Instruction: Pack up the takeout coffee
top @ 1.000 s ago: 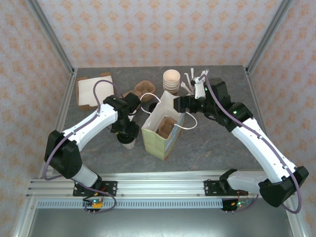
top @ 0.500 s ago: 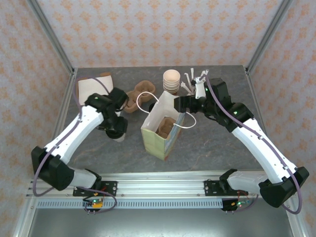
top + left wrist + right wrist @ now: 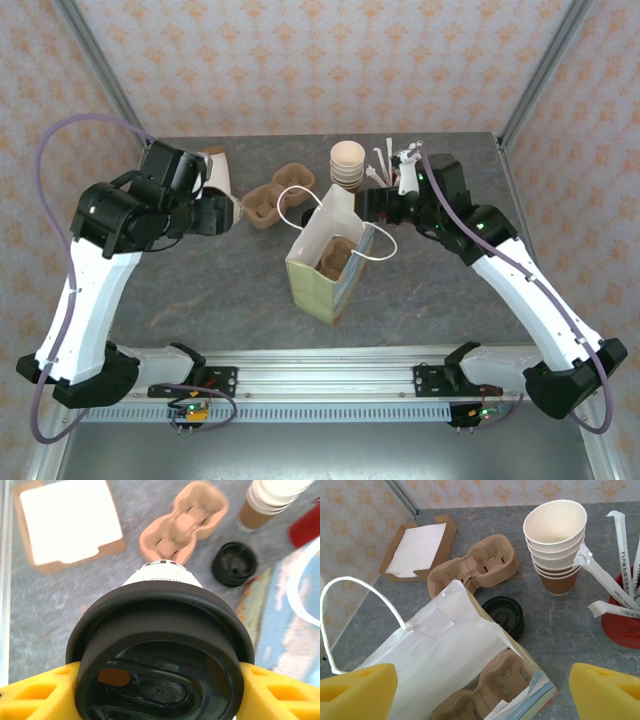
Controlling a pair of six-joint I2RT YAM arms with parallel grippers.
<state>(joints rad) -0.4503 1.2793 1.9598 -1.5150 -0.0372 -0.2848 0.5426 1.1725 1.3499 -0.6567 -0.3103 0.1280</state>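
The grey mottled table (image 3: 440, 290) bears an upright white paper bag (image 3: 322, 228); behind it a brown pulp cup carrier (image 3: 275, 195), loose black plastic lid (image 3: 506, 615), stacked brown-and-white paper cups (image 3: 348, 165), red stirrer cup (image 3: 622, 625); far left, flat cardboard tray (image 3: 420, 547).

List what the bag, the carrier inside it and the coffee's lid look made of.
Bag: paper, matte white inside, going by its creases and sharp folds. Carrier in the bag: likely moulded pulp, a rough matte brown with soft rounded wells. Coffee lid: probably plastic, smooth black with a faint sheen and a crisply moulded recess.
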